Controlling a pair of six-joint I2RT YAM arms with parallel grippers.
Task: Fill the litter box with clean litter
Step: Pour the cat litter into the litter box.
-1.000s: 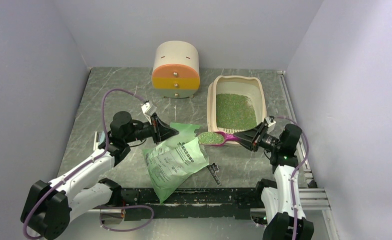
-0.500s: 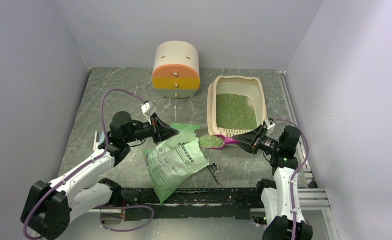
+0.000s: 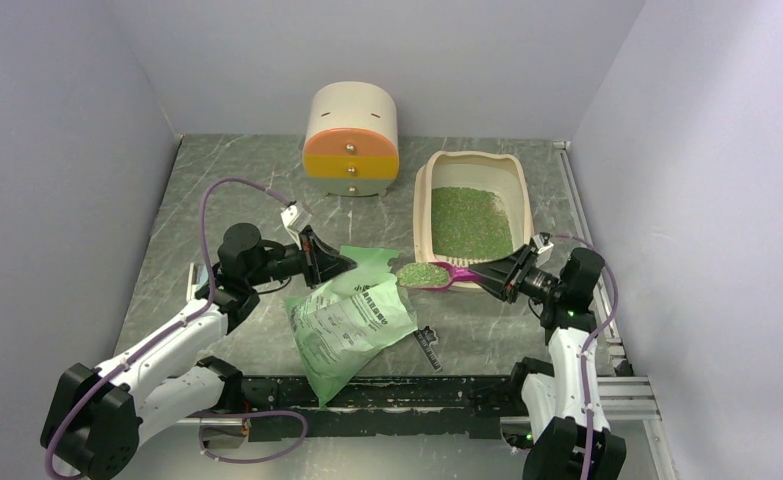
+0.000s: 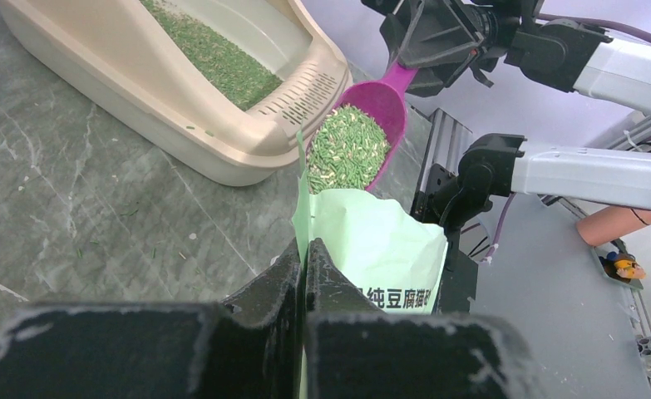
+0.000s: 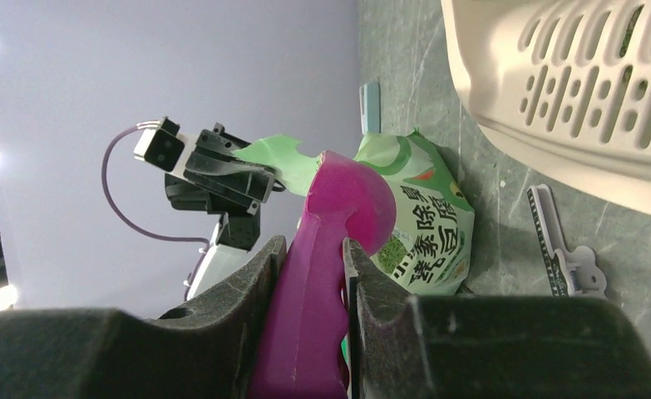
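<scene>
You are looking down on a grey marbled table, with both arms reaching in from its near edge.

- **Bag:** Nearest you, to the near left of the litter box, a green printed bag lies on the table. Its mouth is raised toward the box.
- **Clip-like strip:** A small flat clip-like strip lies on the table in front of the box, just beside the bag's right corner.
- **Left gripper:** Your left gripper is off to the left of the litter box. It is closed tight on the bag's upper edge, pinching the thin plastic flat between its fingers and holding the mouth up.
- **Right gripper:** Your right gripper is just in front of the box's near right corner. It is clamped on the handle of a magenta scoop. The right wrist view shows the handle squeezed between both fingers.
- **Scoop:** The bowl points left and is held off the table between the bag's mouth and the box's near end. It is heaped with clean litter, small light-green granules. The bowl sits just outside the box's slotted ledge, not over the tray.
- **Litter box:** The box is a beige tray with a raised rim, standing lengthwise toward the back wall. More of the green granules cover most of its floor in a thin layer, with bare beige showing at the far end.
- **Drawer unit:** Behind and to the left of the box, near the back wall, stands a round beige-and-orange drawer unit, apart from the box.
</scene>
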